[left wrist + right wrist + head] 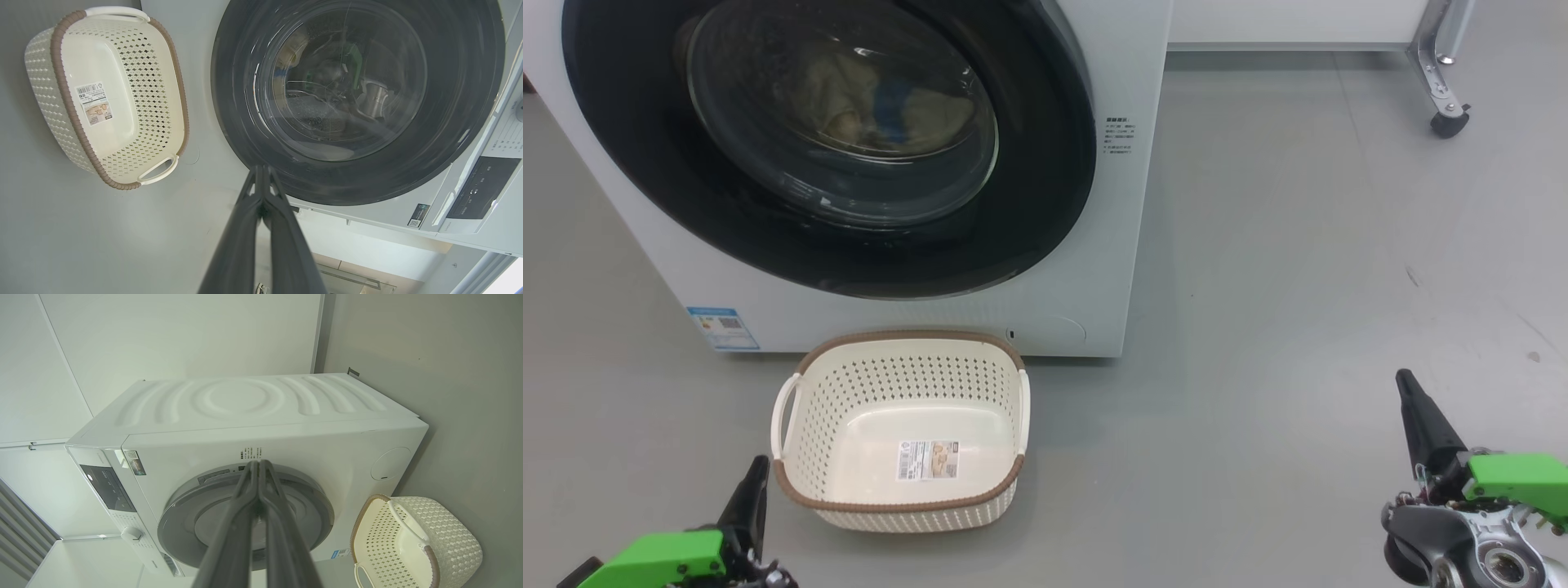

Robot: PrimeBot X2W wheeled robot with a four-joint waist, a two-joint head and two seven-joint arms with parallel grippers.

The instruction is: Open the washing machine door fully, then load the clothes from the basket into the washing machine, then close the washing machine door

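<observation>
The white washing machine [1127, 204] fills the upper left of the head view. Its round black-rimmed door [1045, 204] lies flat against the front, closed. Through the glass, pale cream clothes [849, 98] with a blue patch lie inside the drum. On the floor in front stands the cream basket [898, 498], holding nothing but its label sticker. My left gripper [760, 465] is shut at the lower left, close to the basket's near left corner. Low on the right, my right gripper [1405, 380] is shut, far from the machine. The wrist views show the door [457, 122] [179, 510] and basket [61, 81] [453, 539].
Grey floor stretches wide to the right of the machine. A metal leg on a caster wheel [1450, 122] stands at the far upper right. A white wall panel [184, 335] runs behind the machine.
</observation>
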